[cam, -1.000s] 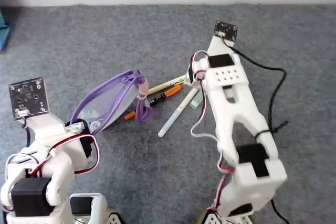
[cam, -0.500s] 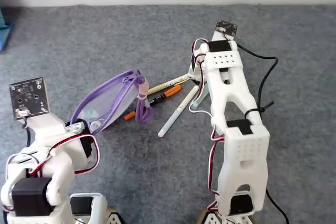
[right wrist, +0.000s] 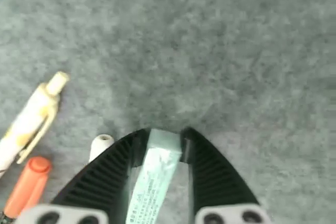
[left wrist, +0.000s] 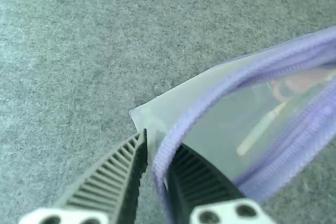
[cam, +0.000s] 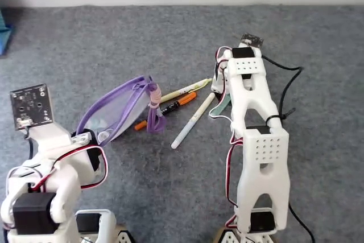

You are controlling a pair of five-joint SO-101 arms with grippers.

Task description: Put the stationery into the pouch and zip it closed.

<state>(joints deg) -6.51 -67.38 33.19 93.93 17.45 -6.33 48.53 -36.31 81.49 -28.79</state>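
We found the pouch (cam: 116, 106), clear plastic with a purple zip, lying on the grey counter (cam: 85, 44) left of the middle, and its zip looked parted. The left pincer (left wrist: 152, 148) was clamped on the pouch's near left corner, one finger on each side of the plastic edge, right by the end of the zip.

To the right of the pouch three pens lay on the counter, fanned out. The cream pen (cam: 185, 90) was the farthest. The orange pen (cam: 173, 106) lay just on its near side, with one end reaching the pouch's right end. The white pen (cam: 193, 120) lay nearest, slanted and apart from the pouch.

The right pincer (right wrist: 160, 135) was at the right of the pens, closed around a pale green stick (right wrist: 155, 177). The stick was held close to the counter, just beside the far tip of the white pen.
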